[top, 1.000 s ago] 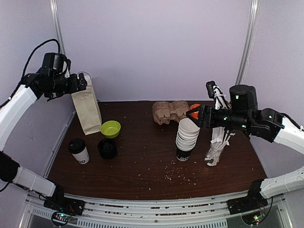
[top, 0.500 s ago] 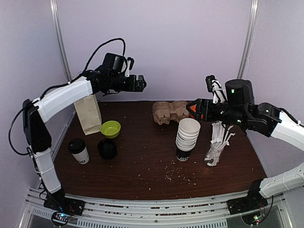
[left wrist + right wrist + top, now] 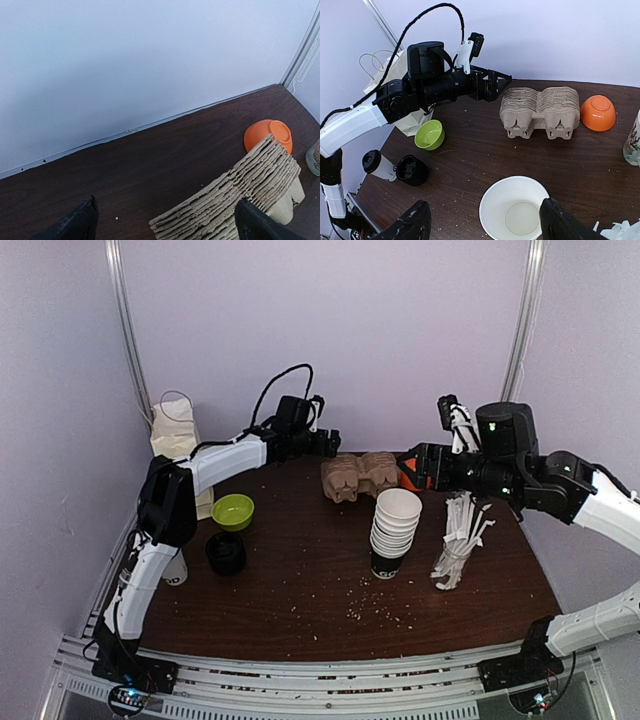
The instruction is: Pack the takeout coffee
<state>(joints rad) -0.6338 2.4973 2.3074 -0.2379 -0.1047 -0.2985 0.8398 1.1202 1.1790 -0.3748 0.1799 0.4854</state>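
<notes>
Left gripper (image 3: 334, 443), open, has swung toward the back wall (image 3: 330, 330) above the crumb-strewn table (image 3: 300, 580); right gripper (image 3: 413, 470) open.

Soft, even, bright light; views sharp, shadows faint and diffuse.

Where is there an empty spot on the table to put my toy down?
The biggest bare patch is the middle of the table, between the black lid stack and the white cup stack. The near edge is free too, just crumbs. The left side is crowded: paper bag, green bowl, lidded coffee cup.
</notes>
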